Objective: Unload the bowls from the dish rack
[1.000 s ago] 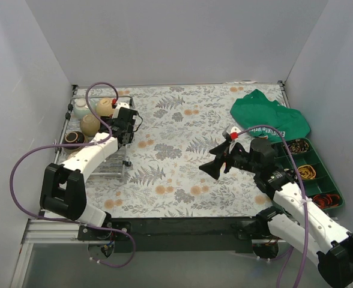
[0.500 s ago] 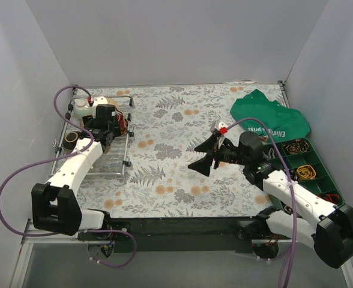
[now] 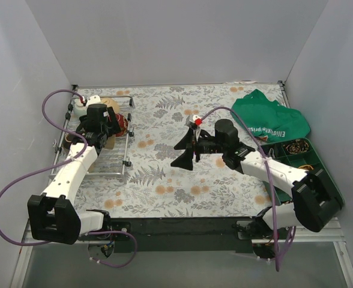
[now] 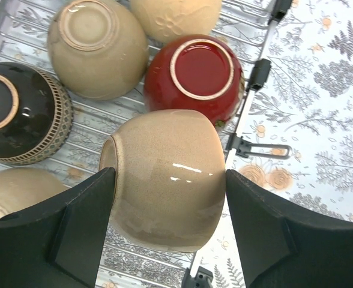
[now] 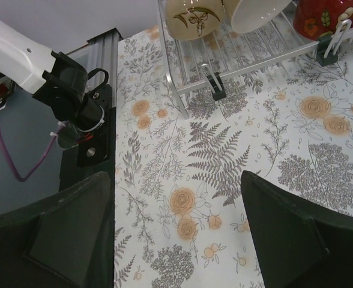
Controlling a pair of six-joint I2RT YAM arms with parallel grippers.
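My left gripper (image 4: 167,177) is shut on a tan bowl (image 4: 170,150), which lies on its side between the fingers just above the silver wire dish rack (image 4: 241,114). Below it in the rack are a red bowl (image 4: 194,75), a beige bowl (image 4: 98,48), a cream bowl (image 4: 176,15) and a dark brown-black bowl (image 4: 14,114), all upside down. In the top view the left gripper (image 3: 103,129) is over the rack (image 3: 107,162) at the far left. My right gripper (image 3: 184,153) is open and empty over the floral cloth near the table's middle (image 5: 176,180).
A green cloth (image 3: 269,117) lies at the back right, and a green compartment tray (image 3: 335,192) with small items sits at the right edge. The right wrist view shows the rack's near corner (image 5: 242,48) and the left arm's base (image 5: 68,96).
My left arm has risen a little over the rack, still holding the tan bowl. My right arm has reached left from the right side toward the table's middle, jaws still open.
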